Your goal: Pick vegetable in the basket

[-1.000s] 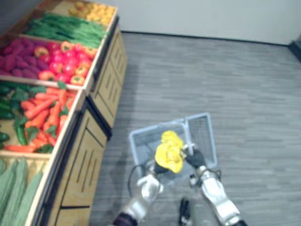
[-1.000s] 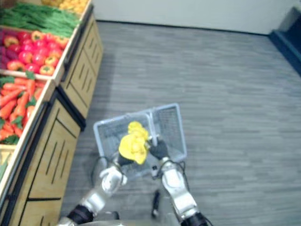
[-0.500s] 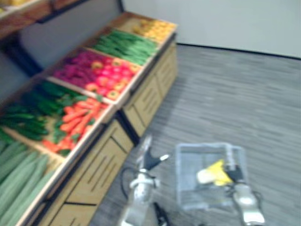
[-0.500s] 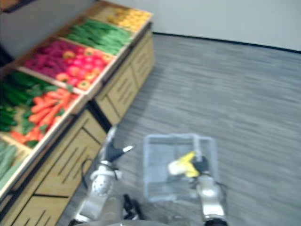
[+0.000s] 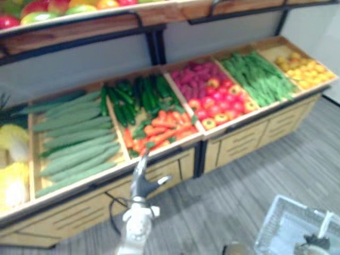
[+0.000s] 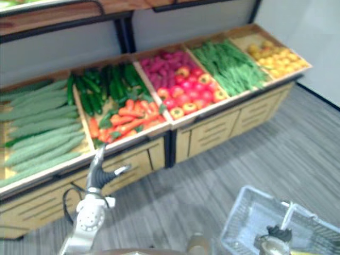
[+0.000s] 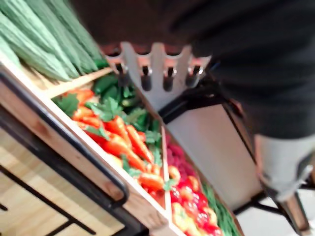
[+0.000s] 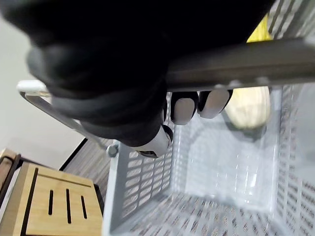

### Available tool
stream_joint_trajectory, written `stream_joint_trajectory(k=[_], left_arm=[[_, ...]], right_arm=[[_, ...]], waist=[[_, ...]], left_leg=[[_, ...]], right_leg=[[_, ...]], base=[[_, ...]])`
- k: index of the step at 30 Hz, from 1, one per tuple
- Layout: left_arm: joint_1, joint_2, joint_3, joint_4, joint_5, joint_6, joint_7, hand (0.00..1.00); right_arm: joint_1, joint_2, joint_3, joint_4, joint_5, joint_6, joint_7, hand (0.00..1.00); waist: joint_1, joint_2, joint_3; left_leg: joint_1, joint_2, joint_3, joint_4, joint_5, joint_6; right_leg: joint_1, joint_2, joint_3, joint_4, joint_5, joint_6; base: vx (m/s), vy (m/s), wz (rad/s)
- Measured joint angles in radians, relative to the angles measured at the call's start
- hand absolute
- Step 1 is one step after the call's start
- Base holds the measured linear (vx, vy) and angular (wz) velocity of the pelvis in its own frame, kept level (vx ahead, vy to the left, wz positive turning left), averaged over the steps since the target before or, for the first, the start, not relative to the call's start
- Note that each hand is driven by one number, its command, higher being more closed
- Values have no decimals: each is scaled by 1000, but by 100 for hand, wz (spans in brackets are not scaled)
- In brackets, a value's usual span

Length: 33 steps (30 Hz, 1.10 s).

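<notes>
My left hand (image 5: 141,183) is raised in front of the vegetable stand, fingers (image 7: 152,69) straight and open, holding nothing. Past them lie orange carrots (image 7: 118,140) with green tops, in the bin (image 5: 159,126) just beyond the hand. The grey plastic basket (image 6: 249,212) hangs low at the right. My right hand (image 8: 123,93) is curled round its handle (image 8: 246,61). A yellow vegetable (image 8: 248,108) lies on the basket's floor.
The wooden stand (image 5: 175,159) holds long pale-green gourds (image 5: 74,141), dark cucumbers (image 5: 130,98), round red and orange fruit (image 5: 218,101), green beans (image 5: 257,77) and yellow produce (image 5: 303,66). An upper shelf (image 5: 79,21) overhangs the bins. Grey floor (image 5: 234,196) lies between stand and basket.
The camera has swung up towards the stand. My left hand let the yellow vegetable go into the basket and rose, empty, towards the carrots. The right hand kept hold of the handle.
</notes>
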Motion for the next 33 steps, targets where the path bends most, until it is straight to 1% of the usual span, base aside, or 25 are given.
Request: stream_joint_trajectory(k=[1,2,3,4,5,6,7,8,9,10,11,12,13,14,15,17,18,19,21,23,24,26,28,30,33], left_arm=[[-41,8,0,44,0,0,5,0],[-77,25,-4,77,0,2,12,0],[-93,37,1,92,1,7,15,0],[-99,34,-6,95,3,9,15,0],[-100,30,-8,93,4,8,15,0],[-105,26,-6,92,11,8,18,0],[-113,25,-7,93,13,8,18,0],[-142,15,-6,100,18,7,17,0],[-155,11,-3,105,18,7,17,0],[-173,-2,8,118,19,8,18,0],[-178,-14,24,128,19,11,19,0],[-178,-18,33,134,19,15,22,0],[-180,-20,41,154,19,29,35,0],[-187,-20,46,169,19,42,48,0],[-198,-20,51,182,23,44,56,0],[-229,-3,82,232,51,54,60,0],[-250,17,93,254,58,67,60,0],[-273,38,100,275,59,76,60,0],[-306,69,102,305,82,90,60,0],[-329,82,101,320,96,95,60,0],[-390,108,100,352,98,96,70,0],[-462,132,98,374,123,96,89,0],[-557,161,94,400,137,99,97,0],[-630,197,66,422,142,107,102,0],[-670,219,60,442,168,111,107,0]], right_arm=[[18,16,-18,9,11,-5,-1,100],[30,36,-33,25,35,-10,-8,100],[45,51,-51,25,45,-12,-13,100],[71,66,-51,15,49,-17,-13,100],[77,71,-51,8,51,-21,-14,100],[77,87,-47,-8,51,-21,-12,100],[75,96,-47,-14,51,-22,-8,100],[77,120,-48,-18,51,-25,2,100],[77,131,-47,-18,51,-27,6,100],[78,149,-46,-18,51,-32,9,100],[81,158,-31,-18,51,-36,10,100],[84,158,-18,-18,51,-36,9,100],[89,157,-4,-17,51,-37,9,100],[88,157,-2,-13,51,-37,9,100],[87,157,-4,-12,51,-37,10,100],[80,168,-9,-4,51,-38,10,100],[77,179,-10,-6,51,-40,11,100],[70,193,-11,-6,51,-40,15,100],[48,200,-11,-7,51,-41,15,100],[32,198,-9,-8,51,-42,16,100],[-5,189,6,-17,49,-44,15,100],[-37,181,43,-26,48,-47,14,100],[-65,178,71,-51,48,-53,12,100],[-88,177,74,-62,48,-57,0,100],[-87,177,102,-93,48,-58,-10,100]], waist=[[1,-10,3],[4,-38,5],[4,-68,12],[4,-50,3],[6,-37,2],[8,-26,2],[7,-24,1],[7,-23,0],[9,-25,1],[8,-33,4],[8,-44,9],[9,-51,14],[16,-50,13],[18,-48,12],[18,-41,10],[12,-30,3],[-1,-27,0],[0,-34,4],[-2,-44,15],[-10,-45,25],[-21,-38,41],[-22,-33,61],[-27,-26,108],[-42,-26,137],[-49,-26,156]], left_leg=[[3,8,-56,-5,-10,-30],[0,8,-107,12,-26,-68],[5,16,-126,24,-44,-101],[28,66,-119,28,-34,-129],[38,100,-110,25,-29,-143],[60,148,-92,5,-14,-161],[68,162,-74,-5,-4,-173],[78,199,-54,-5,23,-196],[70,214,-46,14,25,-197],[28,234,-43,107,25,-196],[-34,254,-17,240,30,-188],[-62,269,9,300,25,-176],[-85,283,72,356,7,-157],[-85,265,120,305,14,-138],[-84,250,127,246,49,-123],[-50,222,144,109,83,-153],[-32,208,151,27,103,-183],[-26,190,170,-26,132,-186],[-21,170,198,-77,159,-182],[-19,160,213,-96,168,-177],[-31,149,250,-125,179,-174],[-58,142,290,-143,190,-169],[-75,132,314,-166,205,-165],[-95,127,335,-179,210,-163],[-105,125,340,-179,210,-163]], right_leg=[[4,8,87,-146,37,3],[25,0,152,-274,86,6],[49,-5,143,-276,160,59],[69,19,88,-253,185,56],[78,37,62,-242,174,39],[103,67,23,-228,162,16],[114,80,7,-224,157,7],[145,111,-41,-228,144,-16],[159,121,-54,-235,138,-26],[187,130,-76,-257,133,-33],[220,129,-93,-283,133,-35],[236,128,-94,-295,133,-38],[260,122,-98,-312,133,-39],[264,111,-97,-317,132,-39],[262,112,-97,-318,133,-37],[249,116,-88,-329,141,-25],[241,114,-90,-350,153,-17],[223,106,-84,-355,163,-14],[192,98,-62,-356,171,-7],[176,93,-49,-353,174,-3],[131,87,-19,-349,187,1],[74,89,18,-354,211,4],[42,89,38,-370,234,7],[8,88,55,-371,243,8],[-6,87,60,-370,243,8]], base=[[205,-451,143],[241,-591,152],[215,-516,141],[256,-507,103],[255,-449,80],[250,-433,47],[225,-383,68],[182,-282,62],[185,-307,72],[136,-258,53],[143,-259,44],[111,-171,19],[91,-75,0],[62,-4,-3],[72,51,-7],[89,65,-1],[77,72,2],[48,76,-6],[-5,78,-26],[-28,77,-29],[-42,81,-53],[-39,68,-60],[-23,34,-34],[17,30,-21],[65,10,-7]])
